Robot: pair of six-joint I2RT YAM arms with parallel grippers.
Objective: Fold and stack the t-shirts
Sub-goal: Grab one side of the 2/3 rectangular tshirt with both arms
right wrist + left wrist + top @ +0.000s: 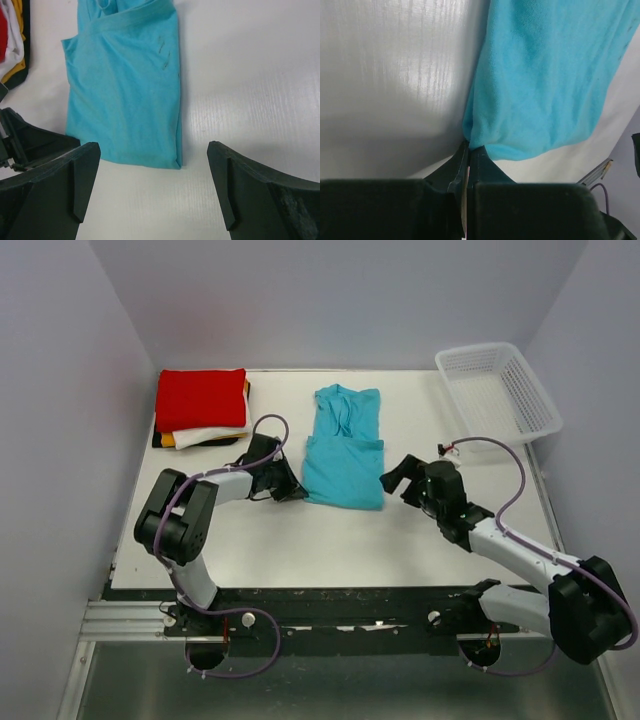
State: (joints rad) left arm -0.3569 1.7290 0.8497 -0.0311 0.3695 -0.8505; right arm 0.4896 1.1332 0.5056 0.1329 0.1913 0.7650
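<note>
Turquoise t-shirt [343,455] is lying flat on the table [420,540] between the two grippers, folded lengthwise into a narrow strip with the collar end pointing away from both; a first crosswise fold is already done.

Left gripper [468,152] is pressing its fingers together at the shirt's near corner; cloth is puckering right at the tips, so I am reading this as a pinch on that corner; how much fabric is sitting between the pads cannot be told.

Right gripper [153,147] is standing wide apart and holding nothing; the shirt's other near corner is lying just ahead of it, in line with the gap between its fingers and not touching them.

Likely reason for the pairing: one corner per hand, so the near edge would lift evenly and carry toward the collar without twisting.

Folded stack [200,410], red on top with white, yellow-orange and black edges showing beneath, is sitting beyond the left gripper and off to its left; probable destination for this shirt.

Mesh basket [497,390] is sitting well ahead of the right gripper, to its right, apart from the cloth.

Risk: a thin pinch slipping on lift.
</note>
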